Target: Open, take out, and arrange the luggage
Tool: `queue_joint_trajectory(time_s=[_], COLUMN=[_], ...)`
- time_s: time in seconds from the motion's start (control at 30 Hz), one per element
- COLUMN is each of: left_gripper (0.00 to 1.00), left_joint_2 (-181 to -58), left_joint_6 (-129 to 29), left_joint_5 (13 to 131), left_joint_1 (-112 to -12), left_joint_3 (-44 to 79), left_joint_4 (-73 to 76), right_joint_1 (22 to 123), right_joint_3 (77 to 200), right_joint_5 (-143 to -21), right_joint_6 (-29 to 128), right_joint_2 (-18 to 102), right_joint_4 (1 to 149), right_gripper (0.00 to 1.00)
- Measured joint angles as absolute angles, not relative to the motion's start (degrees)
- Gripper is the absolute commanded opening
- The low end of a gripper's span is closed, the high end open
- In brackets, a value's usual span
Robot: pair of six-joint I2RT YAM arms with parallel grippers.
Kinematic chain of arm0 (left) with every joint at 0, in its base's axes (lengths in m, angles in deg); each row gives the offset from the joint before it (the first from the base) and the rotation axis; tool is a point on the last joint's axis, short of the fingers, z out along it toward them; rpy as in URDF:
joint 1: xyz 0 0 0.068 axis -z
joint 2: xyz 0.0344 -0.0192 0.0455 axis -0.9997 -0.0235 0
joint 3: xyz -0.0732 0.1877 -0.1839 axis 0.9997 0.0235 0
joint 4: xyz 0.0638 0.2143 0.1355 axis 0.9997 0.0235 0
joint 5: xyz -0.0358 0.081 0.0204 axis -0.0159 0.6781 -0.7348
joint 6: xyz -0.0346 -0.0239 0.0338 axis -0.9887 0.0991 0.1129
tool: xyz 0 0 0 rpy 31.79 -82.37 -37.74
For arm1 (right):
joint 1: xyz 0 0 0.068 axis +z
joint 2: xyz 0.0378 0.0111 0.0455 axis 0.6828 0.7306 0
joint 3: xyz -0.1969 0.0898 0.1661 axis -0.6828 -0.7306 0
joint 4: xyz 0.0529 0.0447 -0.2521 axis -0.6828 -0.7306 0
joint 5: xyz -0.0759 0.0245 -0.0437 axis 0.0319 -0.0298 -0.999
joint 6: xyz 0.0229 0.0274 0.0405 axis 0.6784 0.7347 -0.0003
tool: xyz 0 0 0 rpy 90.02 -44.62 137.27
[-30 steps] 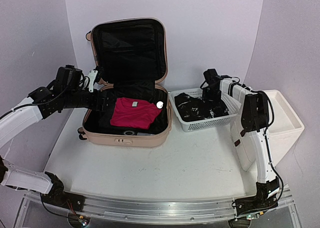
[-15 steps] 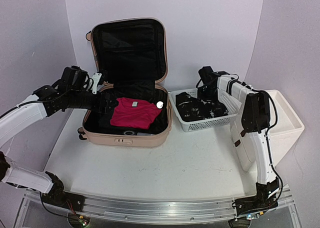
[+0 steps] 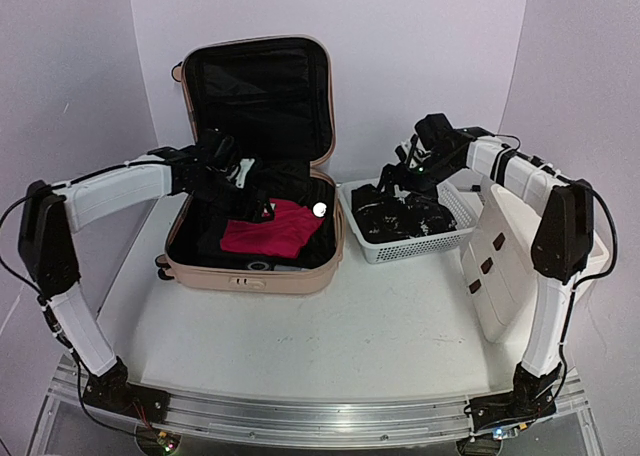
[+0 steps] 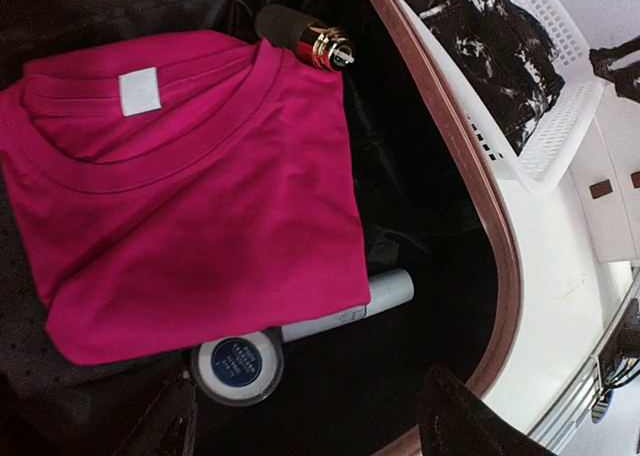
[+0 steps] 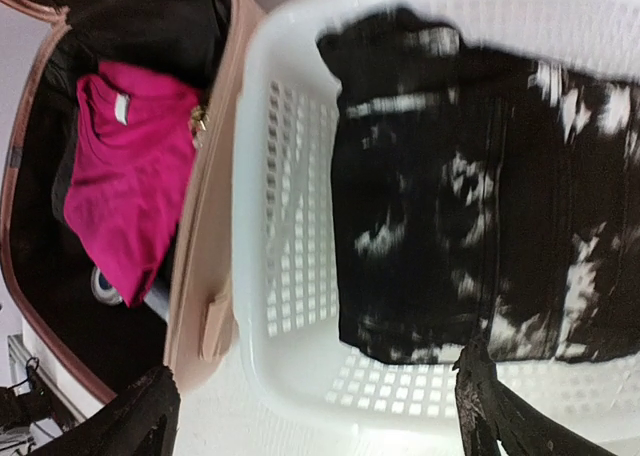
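Upper left of centre in the top view, the luggage [image 3: 250,276] sits on the worktop [image 3: 330,326] with its lid standing upright against the back wall. Its base lies flat, showing the black lining. Your left end effector [image 4: 315,428] hangs inside that base with its fingers spread wide and nothing between them.

Just under it lies a folded magenta shirt [image 4: 200,206]. Expect it to be light, soft and limp, so it will likely unfold and sag once lifted. Pinch it through the stacked layers near the collar or a folded edge.

The shell itself looks stiff and smooth with rounded corners, so its rim is probably your only sound purchase. A round blue-lidded tin [image 4: 237,364] and a white tube [image 4: 350,311] sit at the shirt's lower edge, and a dark, gold-banded stick [image 4: 305,36] lies by the collar. All three look hard and liable to roll.

Right of the luggage, the white mesh basket [image 3: 420,244] holds a black-and-white garment [image 5: 470,216]. Your right end effector [image 5: 315,401] hovers over it, fingers wide and empty. A white drawer cabinet [image 3: 500,276] stands at the far right.
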State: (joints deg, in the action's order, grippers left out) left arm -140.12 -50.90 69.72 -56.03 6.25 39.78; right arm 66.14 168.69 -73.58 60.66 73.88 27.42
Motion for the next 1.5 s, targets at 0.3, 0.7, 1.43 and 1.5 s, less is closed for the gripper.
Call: queue_joint_trajectory(time_s=[0.3,0.7,1.43,1.5], left_gripper=[0.78,0.73,0.92,0.87], left_joint_2=[-163.88,-176.36,-187.15,-187.59], left_joint_6=[-55.18,-56.14,-56.03,-55.64], left_joint_5=[73.39,91.99,102.31,103.75], left_joint_1=[-48.78,-43.51,-41.04,-40.4], left_joint_3=[-21.6,-37.64,-45.73,-45.77], left_joint_4=[53.66,67.21,72.76,73.05], right_joint_1=[65.92,65.98,65.98,65.98], right_joint_3=[167.73,167.1,167.23,167.23], right_joint_5=[-65.12,-60.4,-57.29,-57.27], right_joint_6=[69.16,72.63,69.16,68.83], right_joint_2=[73.32,73.07,72.83,72.75], right_joint_4=[22.87,20.38,19.31,19.29], right_gripper=[0.98,0.98,0.98,0.98])
